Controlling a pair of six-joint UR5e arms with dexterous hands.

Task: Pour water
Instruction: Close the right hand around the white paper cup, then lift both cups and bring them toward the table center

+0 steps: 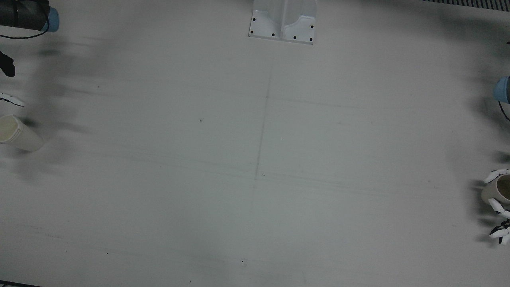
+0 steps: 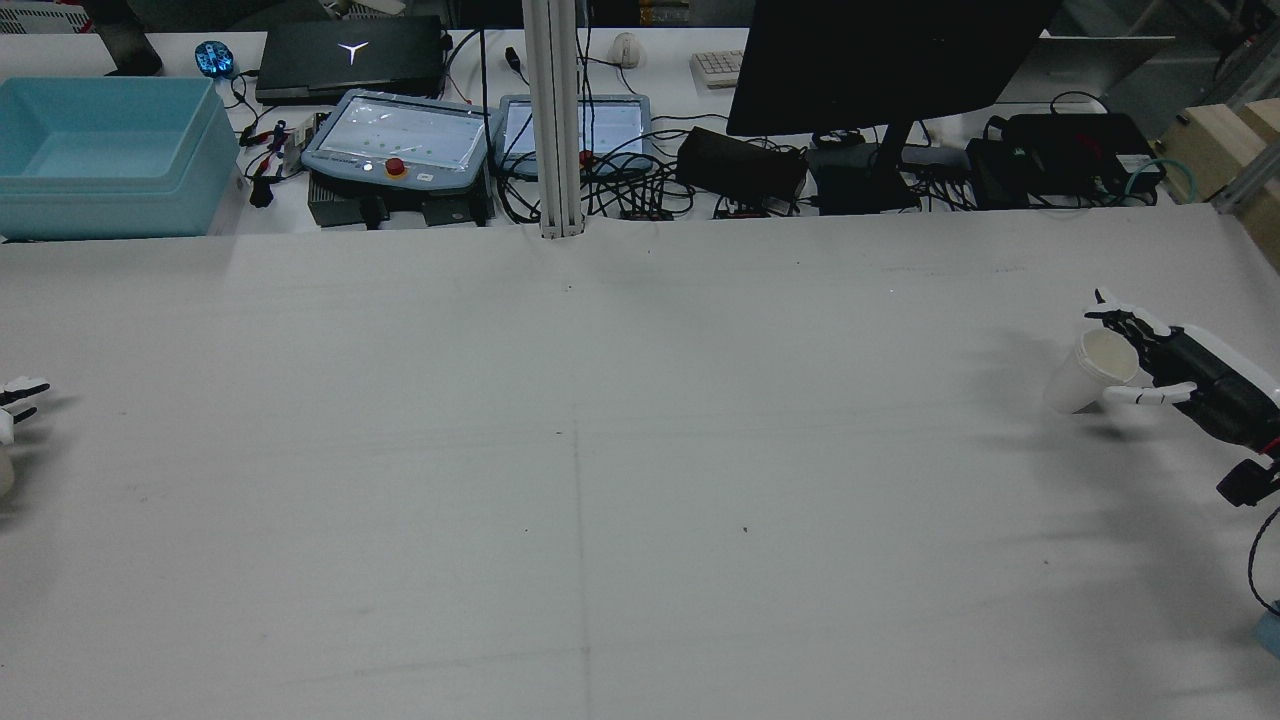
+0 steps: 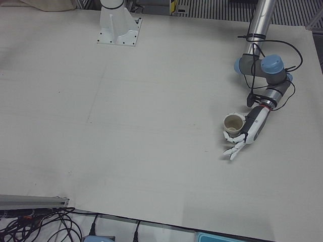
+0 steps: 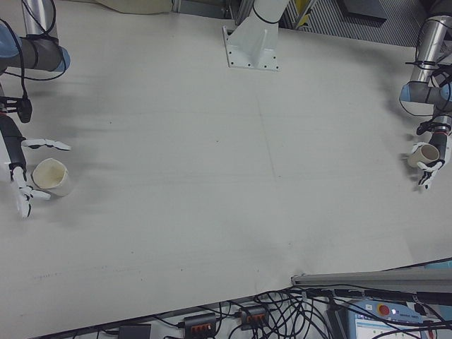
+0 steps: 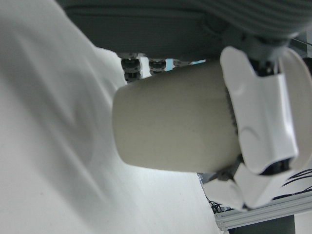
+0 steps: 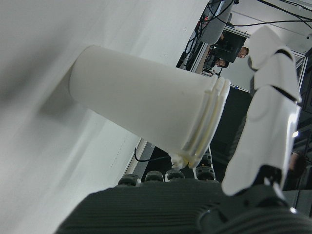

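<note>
Front view: the step in hand looks like securing both cups before any pour. It is best done by seating the fingers low and evenly round each wall, so that neither cup tips or crushes on the lift. The tan round cup (image 1: 498,191) stands at the far right edge of the pale grey table (image 1: 255,159), with the left hand (image 1: 499,206) bracketing it. At the opposite edge stands the white paper cup with a ribbed rim (image 1: 20,133), and only a fingertip of the right hand (image 1: 11,99) shows beside it.

Rear view: the right hand (image 2: 1180,375) reaches in level from the side, one finger past the far wall and one before the near wall.

Left-front view: the left forearm slopes down to the tan round cup (image 3: 232,122). Some fingers curl round it, others point away over the table.

Right-front view: the right hand (image 4: 18,169) is spread wide — the cup sits between its fingers, not yet gripped.

Left hand view: white fingers (image 5: 263,126) lie pressed on the wall near the rim, so this hand grasps its cup.

Right hand view: a finger (image 6: 268,122) stands clear of the rim — released. Which cup holds water cannot be told.
</note>
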